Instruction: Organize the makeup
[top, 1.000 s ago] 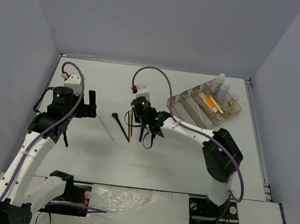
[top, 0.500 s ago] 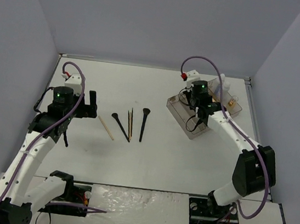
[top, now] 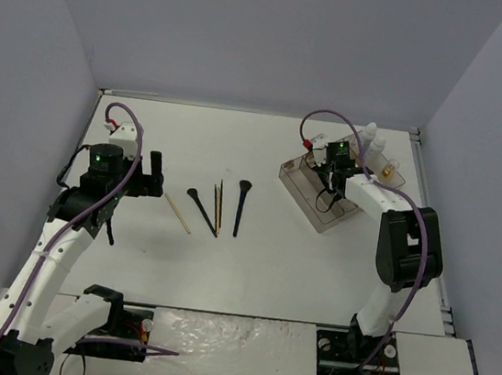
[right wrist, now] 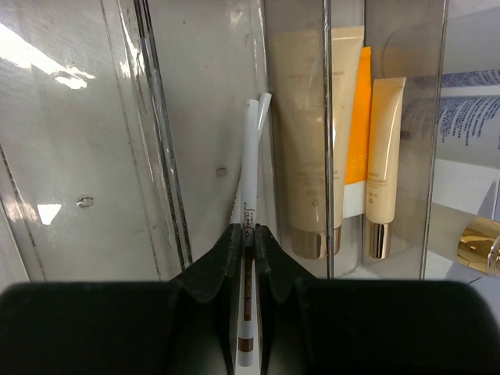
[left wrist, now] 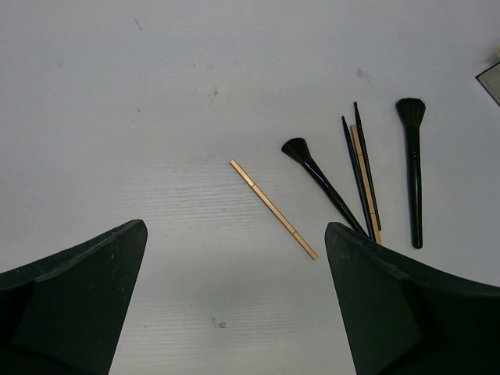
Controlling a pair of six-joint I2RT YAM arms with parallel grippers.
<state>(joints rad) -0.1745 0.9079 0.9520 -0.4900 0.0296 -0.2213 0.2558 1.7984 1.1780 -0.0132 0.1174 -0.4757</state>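
Note:
My right gripper [right wrist: 246, 238] is shut on a white pencil [right wrist: 248, 180], held lengthwise inside a slot of the clear tray [right wrist: 156, 156]. A second white stick leans just beside the pencil's tip. Neighbouring slots hold cream tubes [right wrist: 305, 133] and an orange white-capped tube [right wrist: 358, 133]. From above, this gripper [top: 333, 182] hangs over the tray [top: 321, 219]. On the table's middle lie two black brushes [top: 200, 210] [top: 240, 206], thin dark and tan sticks [top: 219, 206] and a tan stick [left wrist: 273, 209]. My left gripper [left wrist: 234, 312] is open and empty, left of them.
Two white bottles [top: 373, 141] stand in the tray at the back right, with a small amber vial [top: 388, 171] in its far corner. Grey walls enclose the table on three sides. The left gripper [top: 154, 175] hovers by the tan stick [top: 176, 213].
The right arm swung from the brushes at the table's middle to the tray, carrying the white pencil, then drew in over the slots. The left arm held still.

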